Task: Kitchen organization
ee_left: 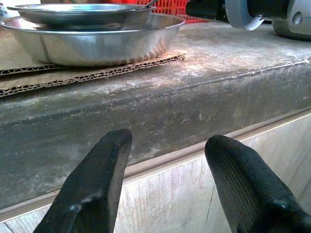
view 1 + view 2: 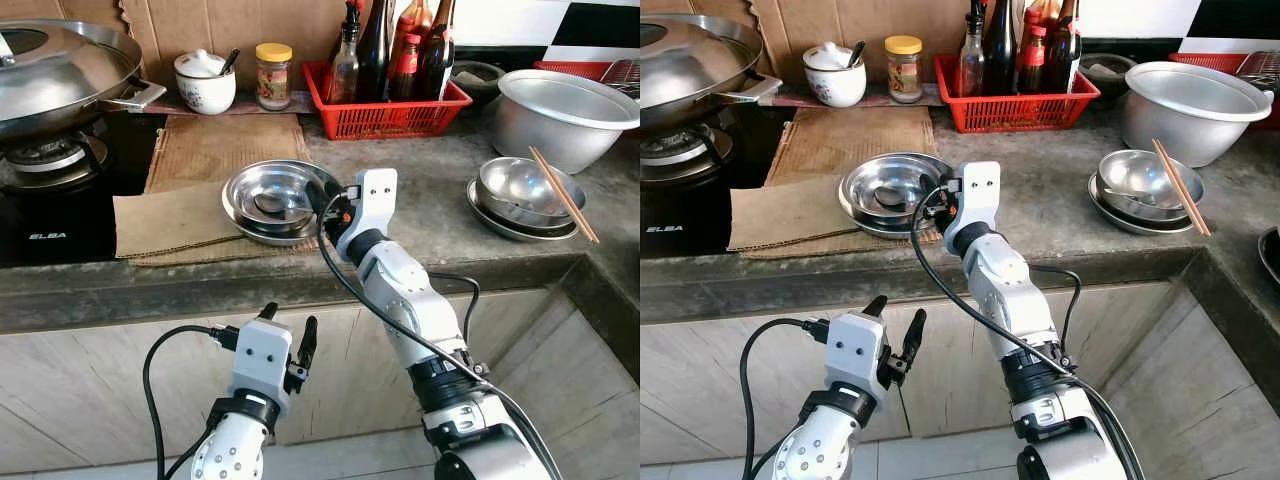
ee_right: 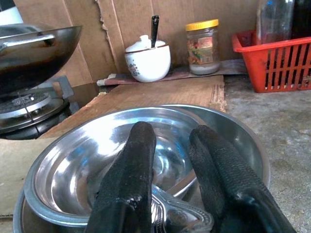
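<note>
steel bowls (image 2: 272,203) under right gripper (image 2: 330,200)

Shiny silver steel bowls (image 2: 272,203) sit centre frame on brown corrugated cardboard (image 2: 205,190). The worktop (image 2: 440,215) is mottled grey. At upper centre, a red slatted basket (image 2: 385,108) holds dark bottles. Upper left: a white floral-patterned pot (image 2: 205,82) and a yellow-lidded jar (image 2: 272,75). The robot's arms are white, with black end effector fingers (image 3: 127,184).
</note>
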